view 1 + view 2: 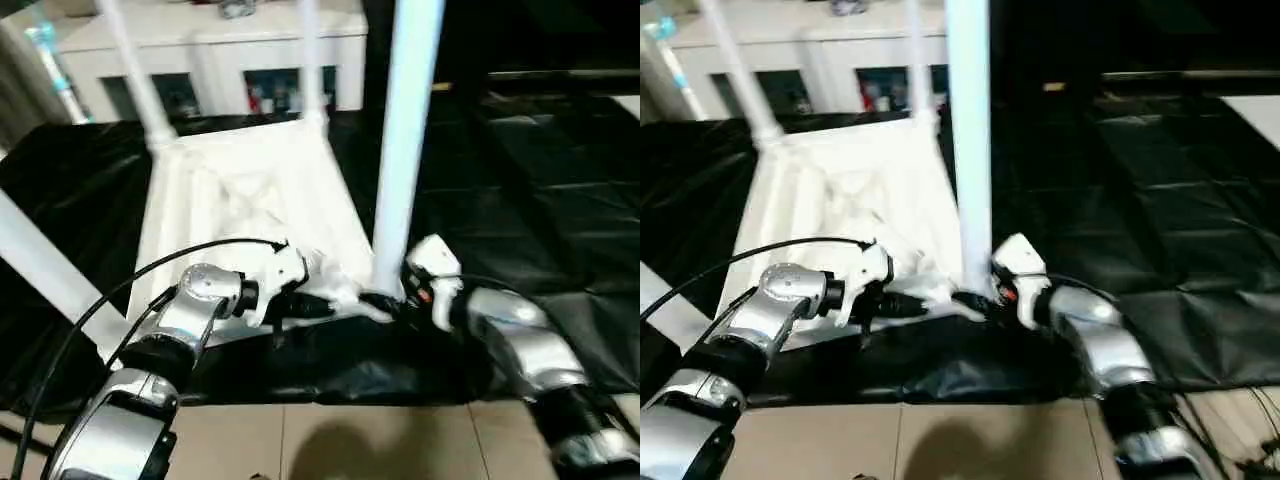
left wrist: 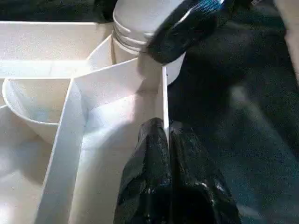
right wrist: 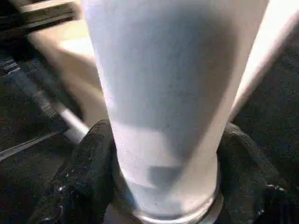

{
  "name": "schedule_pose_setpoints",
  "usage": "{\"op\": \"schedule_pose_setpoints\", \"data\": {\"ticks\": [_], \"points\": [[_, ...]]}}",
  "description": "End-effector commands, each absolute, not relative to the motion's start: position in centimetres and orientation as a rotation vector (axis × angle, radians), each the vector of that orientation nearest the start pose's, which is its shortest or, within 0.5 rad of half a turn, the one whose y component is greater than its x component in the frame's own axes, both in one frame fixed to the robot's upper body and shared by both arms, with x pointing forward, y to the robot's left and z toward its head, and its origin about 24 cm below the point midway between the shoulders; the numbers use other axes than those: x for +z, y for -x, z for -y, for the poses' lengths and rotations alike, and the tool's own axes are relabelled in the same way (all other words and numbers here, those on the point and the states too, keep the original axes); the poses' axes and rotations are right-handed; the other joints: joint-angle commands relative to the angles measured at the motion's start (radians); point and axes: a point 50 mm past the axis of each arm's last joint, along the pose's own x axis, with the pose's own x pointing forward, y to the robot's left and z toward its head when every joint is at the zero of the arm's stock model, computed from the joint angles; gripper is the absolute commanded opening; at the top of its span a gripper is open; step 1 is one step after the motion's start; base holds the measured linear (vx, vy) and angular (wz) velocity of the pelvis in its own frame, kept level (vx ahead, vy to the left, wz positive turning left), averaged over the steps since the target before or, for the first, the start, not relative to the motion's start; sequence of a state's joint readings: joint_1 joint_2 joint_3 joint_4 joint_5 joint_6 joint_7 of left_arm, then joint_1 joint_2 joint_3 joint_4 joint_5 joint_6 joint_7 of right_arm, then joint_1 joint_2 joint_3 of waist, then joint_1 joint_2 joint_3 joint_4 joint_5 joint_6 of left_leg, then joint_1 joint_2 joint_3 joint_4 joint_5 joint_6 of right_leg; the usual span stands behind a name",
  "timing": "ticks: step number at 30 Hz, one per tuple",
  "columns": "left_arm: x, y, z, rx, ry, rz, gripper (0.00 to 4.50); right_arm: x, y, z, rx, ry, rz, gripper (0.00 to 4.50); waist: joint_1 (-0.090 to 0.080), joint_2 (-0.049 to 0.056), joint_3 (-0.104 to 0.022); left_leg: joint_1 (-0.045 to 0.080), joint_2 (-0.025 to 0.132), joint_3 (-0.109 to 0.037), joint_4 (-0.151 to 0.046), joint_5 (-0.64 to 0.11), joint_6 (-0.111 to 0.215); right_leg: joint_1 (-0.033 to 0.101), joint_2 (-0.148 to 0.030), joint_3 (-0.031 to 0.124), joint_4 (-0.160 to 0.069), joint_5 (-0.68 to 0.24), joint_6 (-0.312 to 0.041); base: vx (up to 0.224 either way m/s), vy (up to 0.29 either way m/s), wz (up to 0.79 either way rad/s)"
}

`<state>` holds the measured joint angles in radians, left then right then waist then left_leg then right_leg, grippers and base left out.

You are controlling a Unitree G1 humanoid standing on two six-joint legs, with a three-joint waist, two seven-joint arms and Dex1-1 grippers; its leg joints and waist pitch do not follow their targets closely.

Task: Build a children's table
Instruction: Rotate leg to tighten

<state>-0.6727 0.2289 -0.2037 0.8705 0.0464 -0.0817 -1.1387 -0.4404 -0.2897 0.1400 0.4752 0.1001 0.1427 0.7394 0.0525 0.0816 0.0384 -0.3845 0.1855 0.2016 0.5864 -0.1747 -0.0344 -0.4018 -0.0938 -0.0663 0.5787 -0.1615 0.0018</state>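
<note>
Upside-down white table top (image 1: 250,200) lying on the black cover (image 1: 520,200) of the work table, ribbed underside up, near edge close to the cover's near edge. White glass-door cabinet (image 1: 200,60) at the far side, behind the top.

Far left: one white leg (image 1: 40,265) slanting across the left edge of the head view, base hidden. Far-left corner: leg (image 1: 135,85) seated in its socket, upright with a slight lean. Far-right corner: another leg (image 1: 310,60) standing in its socket.

Left gripper (image 2: 168,163) reaching in from the near left over the near rim, clenched on the thin rim wall of the top — wall pinched between the two black fingers (image 2: 145,177), seen clearly in the left wrist view. Cable (image 1: 110,290) looping back from the left wrist along the silver forearm.

Near-right corner: fourth leg (image 1: 405,140) upright, base sitting in the rounded corner socket (image 2: 105,51). Right gripper (image 3: 163,186) at that base, just right of the left gripper, fingers (image 3: 86,172) on either side of the tube, grasping the leg low down right above the socket. Right forearm (image 1: 520,345) coming in from the near right.

Tiled floor (image 1: 350,440) at the near edge, below the cover.
</note>
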Motion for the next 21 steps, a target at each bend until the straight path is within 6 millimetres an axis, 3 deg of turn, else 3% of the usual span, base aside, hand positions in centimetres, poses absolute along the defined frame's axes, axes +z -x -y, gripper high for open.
{"op": "schedule_pose_setpoints", "data": {"ticks": [1, 5, 8, 10, 12, 17, 18, 21], "points": [[2.8, -32.7, -10.6, -1.258, -0.302, -0.412, 0.00, 3.6, -32.2, 14.2, 0.732, 0.197, -0.322, 2.67, -0.003, -0.019, -0.056, 0.023, 0.040, -0.024, -0.074, -0.299, 0.026, 0.037, -0.057, 0.033, -0.075, -0.362, -0.209, 0.000, 0.000, 0.00], [3.3, -34.2, -8.5, -1.106, -0.324, -0.406, 0.00, 3.0, -33.6, 13.1, 0.504, 0.123, -0.379, 2.67, -0.016, -0.017, -0.052, 0.027, 0.039, -0.029, -0.079, -0.338, -0.001, 0.032, -0.055, 0.034, -0.082, -0.419, -0.185, 0.000, 0.000, 0.00], [3.8, -35.1, -7.0, -1.002, -0.317, -0.395, 0.00, 2.6, -34.2, 12.6, 0.393, 0.124, -0.409, 2.66, -0.020, -0.015, -0.051, 0.036, 0.034, -0.029, -0.076, -0.369, -0.006, 0.026, -0.056, 0.032, -0.093, -0.467, -0.172, 0.000, 0.000, 0.00], [4.0, -35.2, -6.0, -0.989, -0.315, -0.388, 0.00, 2.5, -34.5, 12.0, 0.350, 0.113, -0.414, 2.66, -0.019, -0.015, -0.050, 0.032, 0.034, -0.030, -0.077, -0.365, 0.001, 0.027, -0.057, 0.033, -0.097, -0.471, -0.163, 0.000, 0.000, 0.00], [4.1, -35.2, -5.3, -0.990, -0.331, -0.374, 0.00, 2.6, -34.6, 11.4, 0.342, 0.123, -0.409, 2.66, -0.018, -0.014, -0.053, 0.028, 0.034, -0.032, -0.078, -0.353, 0.006, 0.030, -0.055, 0.032, -0.095, -0.444, -0.159, 0.000, 0.000, 0.00], [3.9, -34.9, -4.7, -1.039, -0.354, -0.363, 0.00, 3.2, -34.7, 10.4, 0.388, 0.141, -0.367, 2.66, -0.016, -0.014, -0.058, 0.020, 0.035, -0.030, -0.078, -0.321, 0.024, 0.038, -0.057, 0.034, -0.083, -0.334, -0.189, 0.000, 0.000, 0.00], [3.9, -34.9, -4.8, -1.040, -0.360, -0.363, 0.00, 3.3, -34.7, 10.4, 0.396, 0.117, -0.356, 3.22, -0.015, -0.015, -0.058, 0.020, 0.034, -0.030, -0.077, -0.317, 0.031, 0.039, -0.057, 0.034, -0.082, -0.327, -0.194, 0.000, 0.000, 0.00], [3.7, -34.8, -5.2, -1.045, -0.372, -0.354, 0.00, 3.7, -34.7, 11.2, 0.391, 0.056, -0.323, 3.43, -0.012, -0.016, -0.058, 0.019, 0.036, -0.029, -0.076, -0.306, 0.042, 0.041, -0.059, 0.034, -0.082, -0.325, -0.198, 0.000, 0.000, 0.00]]}}
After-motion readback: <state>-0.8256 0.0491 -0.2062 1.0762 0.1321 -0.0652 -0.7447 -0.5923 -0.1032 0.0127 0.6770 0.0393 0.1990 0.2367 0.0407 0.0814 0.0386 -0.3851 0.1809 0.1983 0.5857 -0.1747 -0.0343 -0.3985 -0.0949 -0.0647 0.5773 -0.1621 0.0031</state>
